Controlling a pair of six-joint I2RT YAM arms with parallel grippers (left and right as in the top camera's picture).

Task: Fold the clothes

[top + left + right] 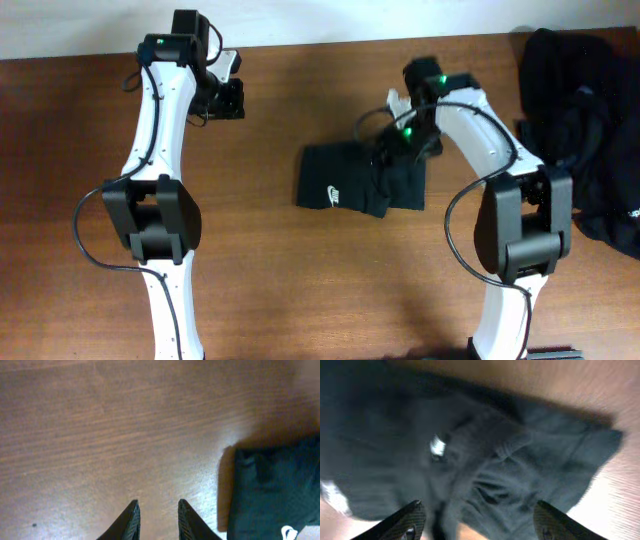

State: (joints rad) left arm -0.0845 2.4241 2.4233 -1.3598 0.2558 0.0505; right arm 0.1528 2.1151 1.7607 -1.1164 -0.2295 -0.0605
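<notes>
Standing over the table [300, 270], I see the biggest thing on it is the heap of unfolded black clothes [585, 120], bunched at the far right edge, outside the right arm. Near the middle lies one folded garment [340, 180], a flat dark oblong whose long axis runs left to right across the table, with some looser cloth showing at its right end. The right gripper [479, 510] hangs directly above that right end, its jaws spread wide with the fabric lying beneath them and nothing pinched between. The left gripper [158, 505] sits well apart from the garment, off beyond its left end and toward the back of the table. Its jaws show only a narrow gap, with nothing in it and bare wood below, and the garment's left edge lies off to its right. A small white logo [334, 192] shows on the near side of the folded piece. To my eye this garment is not finished, so what matters next is its loose right end: it lies to the right, and the right arm is plainly the nearer one, while the left would have to reach across the folded piece to get there.
</notes>
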